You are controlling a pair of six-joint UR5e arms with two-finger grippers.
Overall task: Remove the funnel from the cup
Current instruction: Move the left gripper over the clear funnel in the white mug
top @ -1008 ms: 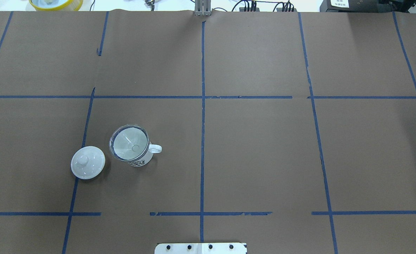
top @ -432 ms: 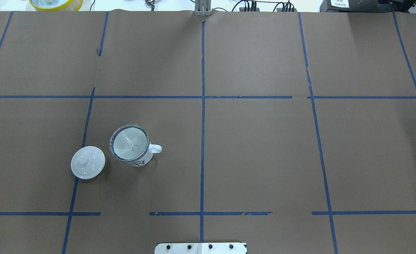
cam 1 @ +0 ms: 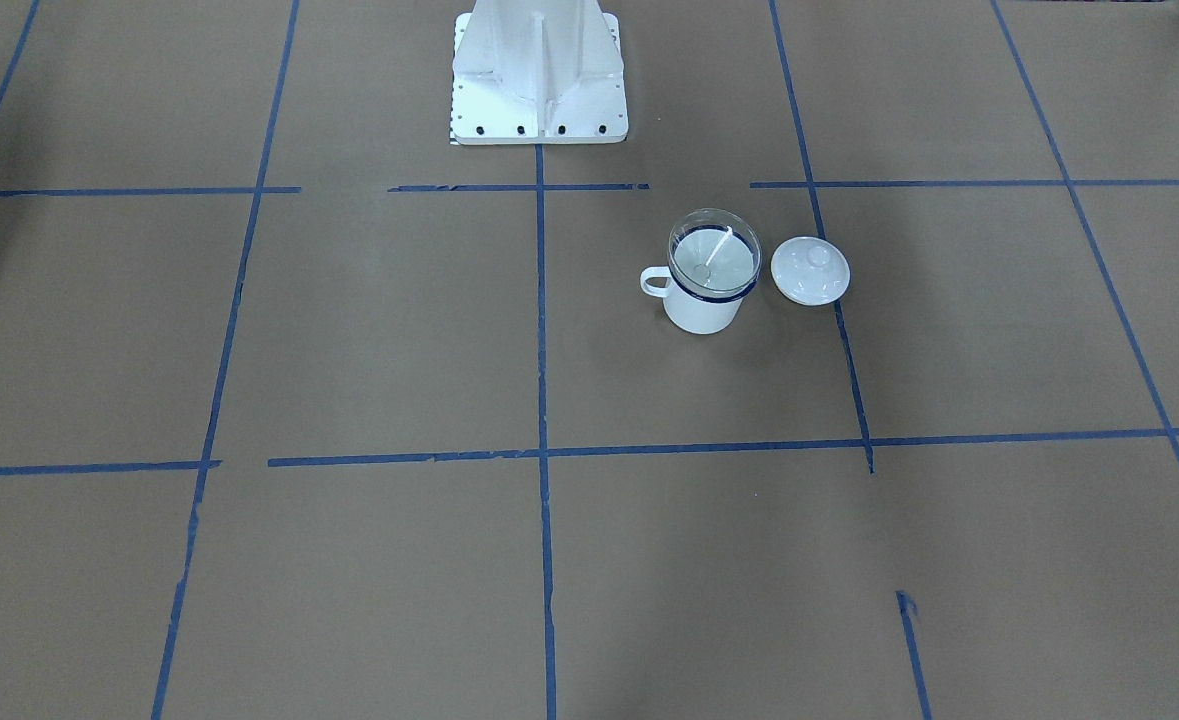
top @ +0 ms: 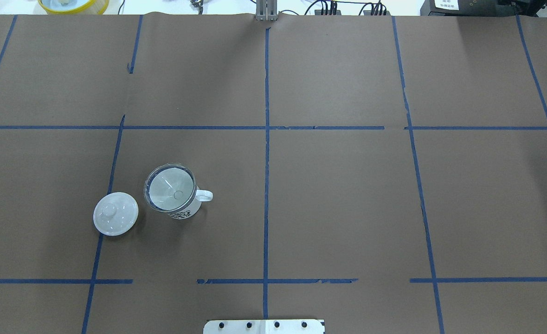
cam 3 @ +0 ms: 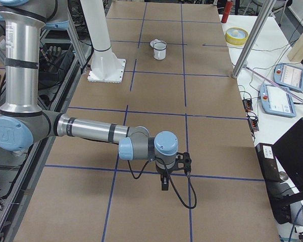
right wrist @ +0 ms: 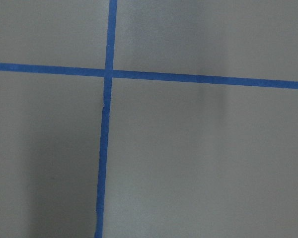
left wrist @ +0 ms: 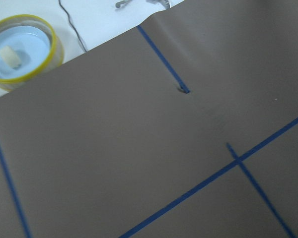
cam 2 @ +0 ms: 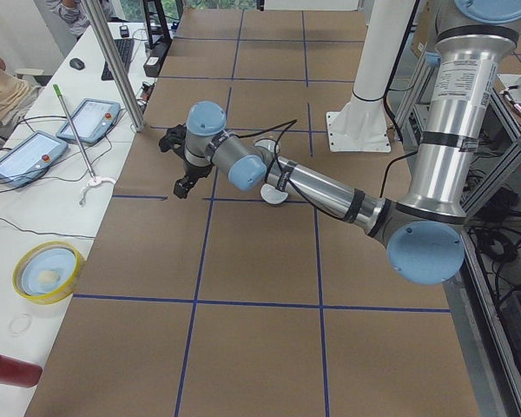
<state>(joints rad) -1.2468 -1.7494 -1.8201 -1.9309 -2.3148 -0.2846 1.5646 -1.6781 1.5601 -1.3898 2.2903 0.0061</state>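
Nearest the robot's base (top: 264, 326), on its left half of the desk (top: 338, 195), the cup (top: 183, 214) stands upright with its handle toward the middle line. The funnel (top: 170, 187) sits in its mouth, the clear rim showing just above the dark blue one and the spout down inside. Just beside the cup, on its outer side and not touching it, lies a white knobbed lid (top: 115, 214).

Farther out, toward the far-left edge, the left claw (cam 2: 181, 184) hangs over bare paper, well apart from the cup. I cannot tell whether it is released or clenched. The right claw (cam 3: 164, 184) is away at the desk's other end, its state equally unclear.

The step in hand looks like the approach, and the left arm is the closer one. It should come down from above with the claw spread and pinch the funnel's rim wall on the side away from the lid. Then it should lift straight up until the spout clears, so the light cup neither tips nor drags.
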